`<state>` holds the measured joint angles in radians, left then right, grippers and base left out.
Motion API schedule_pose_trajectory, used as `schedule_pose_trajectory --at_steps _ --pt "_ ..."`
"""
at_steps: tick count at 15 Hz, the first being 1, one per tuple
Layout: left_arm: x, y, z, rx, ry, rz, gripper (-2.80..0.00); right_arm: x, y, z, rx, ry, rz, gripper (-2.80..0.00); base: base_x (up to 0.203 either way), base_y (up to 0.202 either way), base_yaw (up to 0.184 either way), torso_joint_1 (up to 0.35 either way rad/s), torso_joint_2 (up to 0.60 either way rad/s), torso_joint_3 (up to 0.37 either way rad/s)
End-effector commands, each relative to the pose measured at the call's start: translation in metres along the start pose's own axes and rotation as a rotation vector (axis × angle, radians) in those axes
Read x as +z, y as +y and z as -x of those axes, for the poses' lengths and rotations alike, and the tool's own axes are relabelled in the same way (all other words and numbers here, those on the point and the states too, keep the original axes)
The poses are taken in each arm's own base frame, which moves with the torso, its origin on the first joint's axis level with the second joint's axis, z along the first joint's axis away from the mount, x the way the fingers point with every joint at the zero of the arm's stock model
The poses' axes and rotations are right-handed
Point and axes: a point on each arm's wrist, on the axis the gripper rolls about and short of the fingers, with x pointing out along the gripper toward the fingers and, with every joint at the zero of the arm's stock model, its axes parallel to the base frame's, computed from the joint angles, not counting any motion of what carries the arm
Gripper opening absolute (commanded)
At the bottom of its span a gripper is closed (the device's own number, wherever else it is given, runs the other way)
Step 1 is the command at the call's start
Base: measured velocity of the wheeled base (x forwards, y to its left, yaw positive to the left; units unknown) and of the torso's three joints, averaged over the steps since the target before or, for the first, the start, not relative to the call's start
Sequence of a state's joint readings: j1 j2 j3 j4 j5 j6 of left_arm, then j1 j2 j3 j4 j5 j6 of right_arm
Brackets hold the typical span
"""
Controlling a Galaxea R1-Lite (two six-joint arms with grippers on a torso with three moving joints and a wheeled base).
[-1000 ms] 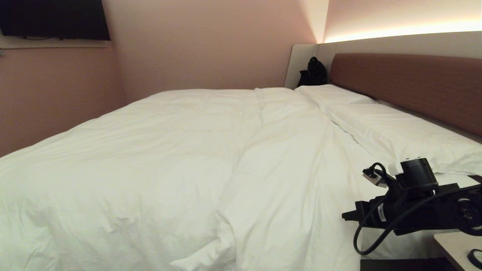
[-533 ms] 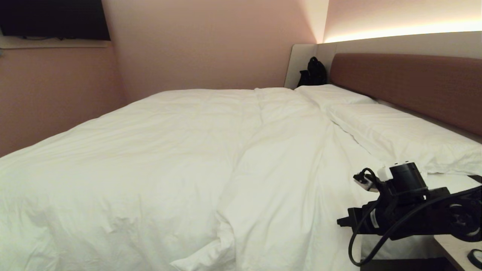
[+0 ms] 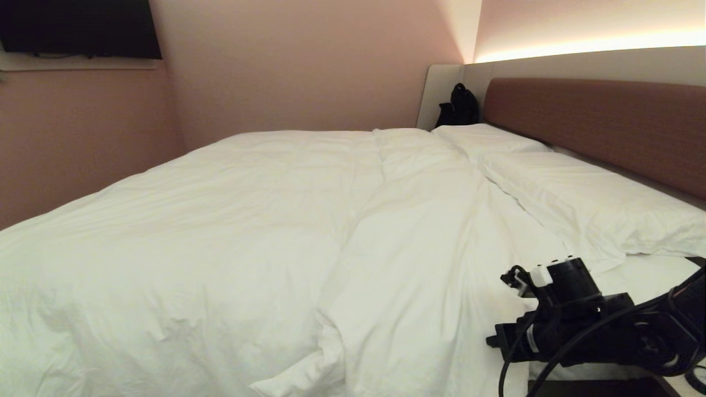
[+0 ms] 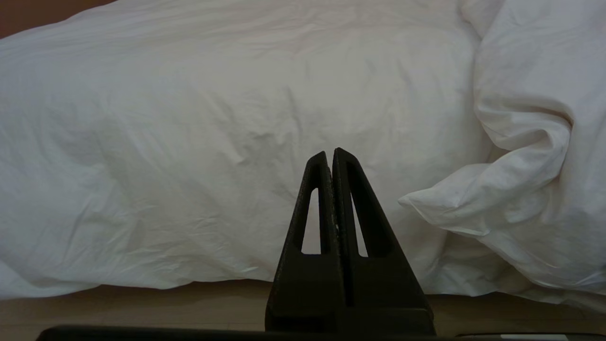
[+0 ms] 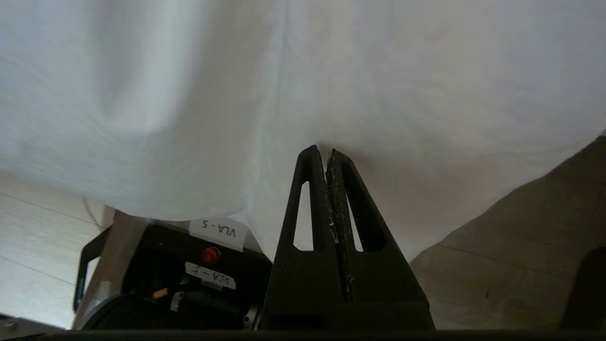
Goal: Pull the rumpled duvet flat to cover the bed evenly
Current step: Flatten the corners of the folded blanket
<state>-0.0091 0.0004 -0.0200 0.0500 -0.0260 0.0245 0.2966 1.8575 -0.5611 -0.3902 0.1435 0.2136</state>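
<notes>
The bed (image 3: 662, 275) is filling most of the head view, its reddish-brown headboard (image 3: 595, 121) running along the right side under a lit strip of wall. The duvet (image 3: 231, 237) is lying across nearly the whole mattress, puffy and softly wrinkled, with a long fold running from the far end toward the near edge, where a corner (image 3: 287, 380) is bunching into a loose flap. Its near side is hanging over the edge of the bed toward the floor (image 4: 142, 308), as the left wrist view shows. Two white pillows (image 3: 579, 198) are resting end to end beside the headboard, just beside the duvet's edge. A dark bag (image 3: 458, 105) is sitting in the far corner behind the pillows.

The right gripper (image 5: 326, 151) is reaching low at the bed's near right corner, its fingers pressed together with nothing between them, their tips just meeting the hanging white fabric. The left gripper (image 4: 330, 154) is hanging low in front of the draped duvet, clear of it, fingers likewise closed on nothing.
</notes>
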Motion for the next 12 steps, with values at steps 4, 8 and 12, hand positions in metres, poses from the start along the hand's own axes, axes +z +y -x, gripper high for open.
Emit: schedule_pose_trajectory --at_steps 4,8,12 --pt "-0.0001 0.0000 -0.0001 0.000 0.002 0.000 -2.80 -0.0010 0.0036 -0.0038 -0.005 -0.037 0.017 -2.80 0.000 0.000 0.000 0.000 0.00 0.000" --pt "-0.0001 0.0000 -0.0001 0.000 0.002 0.000 -2.80 -0.0020 0.0068 -0.0036 0.001 -0.035 0.018 -2.80 0.000 0.000 0.000 0.000 0.00 0.000" --pt "-0.0001 0.0000 0.0000 0.000 0.000 0.000 -2.80 -0.0037 0.0125 -0.0047 0.007 -0.030 0.029 0.00 0.000 0.000 0.000 0.000 0.00 0.000"
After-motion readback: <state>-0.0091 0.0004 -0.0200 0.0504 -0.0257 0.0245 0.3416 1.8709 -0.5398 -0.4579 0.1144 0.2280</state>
